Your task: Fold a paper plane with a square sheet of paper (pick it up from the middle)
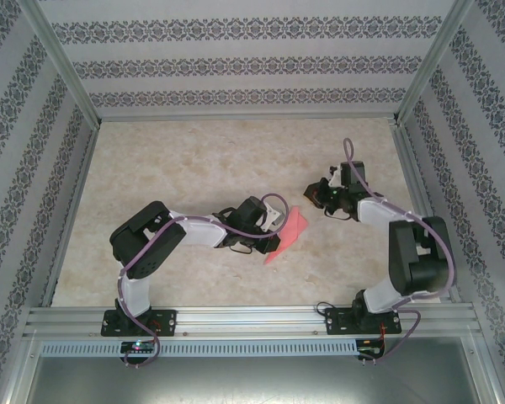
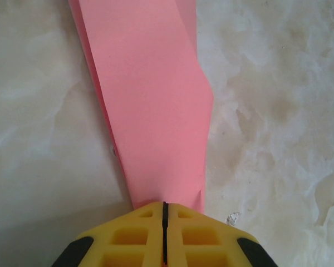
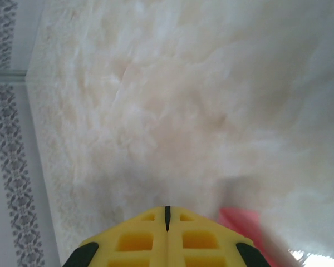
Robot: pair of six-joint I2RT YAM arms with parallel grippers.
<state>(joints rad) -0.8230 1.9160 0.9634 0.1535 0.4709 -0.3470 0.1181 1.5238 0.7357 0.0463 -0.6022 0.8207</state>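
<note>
My left gripper (image 2: 164, 208) had its jaws slightly open at the near end of the paper plane (image 2: 150, 100), with the pink layers coming out loosely between the yellow fingertips. From there the folded paper ran straight away from the wrist as a long narrow strip, with stacked edges showing along its left side. I couldn't tell whether it lay flat on the marbled table (image 1: 194, 160) or hung just above it.

From overhead, the plane sat near the middle of the table, between the two grippers. My right gripper (image 1: 316, 195) was closed on nothing, near the plane's far end but not touching it.

I judged this a late step: the dart was shaped and the creases were being set. The next move called for the right gripper to press or pinch a wing once the left held firm.
</note>
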